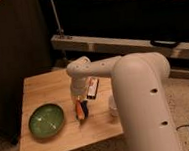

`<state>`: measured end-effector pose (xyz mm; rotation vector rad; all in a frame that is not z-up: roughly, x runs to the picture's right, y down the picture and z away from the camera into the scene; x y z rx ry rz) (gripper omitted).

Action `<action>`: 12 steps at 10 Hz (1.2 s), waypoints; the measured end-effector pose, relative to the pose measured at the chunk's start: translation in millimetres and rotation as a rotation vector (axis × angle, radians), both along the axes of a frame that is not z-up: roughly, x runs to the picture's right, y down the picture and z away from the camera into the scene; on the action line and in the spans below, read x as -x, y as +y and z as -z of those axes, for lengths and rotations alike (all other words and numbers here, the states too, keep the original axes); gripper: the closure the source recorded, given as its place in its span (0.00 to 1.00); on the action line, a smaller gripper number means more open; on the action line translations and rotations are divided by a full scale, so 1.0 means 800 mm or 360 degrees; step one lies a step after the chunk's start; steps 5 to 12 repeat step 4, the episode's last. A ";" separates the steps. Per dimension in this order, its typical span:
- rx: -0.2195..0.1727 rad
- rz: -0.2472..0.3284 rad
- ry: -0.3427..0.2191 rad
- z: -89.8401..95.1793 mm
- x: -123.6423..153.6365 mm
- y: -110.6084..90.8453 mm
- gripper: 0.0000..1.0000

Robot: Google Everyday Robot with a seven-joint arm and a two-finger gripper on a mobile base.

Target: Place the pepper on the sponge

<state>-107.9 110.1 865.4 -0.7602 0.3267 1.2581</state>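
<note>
The orange-red pepper (79,111) lies near the middle of the wooden table (39,88), just right of the green bowl. A dark blue sponge (85,109) shows at the pepper's right side, touching or under it; I cannot tell which. My gripper (79,98) hangs straight down from the white wrist, directly over the pepper's upper end and very close to it. The wrist and arm hide most of the gripper.
A green bowl (47,119) sits at the table's front left. A black-and-white rectangular item (92,88) lies just behind the pepper. A white cup (111,107) stands to the right, partly behind my large white arm (140,100).
</note>
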 end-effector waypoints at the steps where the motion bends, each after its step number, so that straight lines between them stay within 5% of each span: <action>1: -0.0026 0.0003 -0.0002 0.009 0.001 -0.002 0.20; 4: -0.0104 0.0019 -0.0017 0.036 0.005 -0.008 0.20; 12: -0.0104 0.0019 -0.0017 0.036 0.005 -0.008 0.20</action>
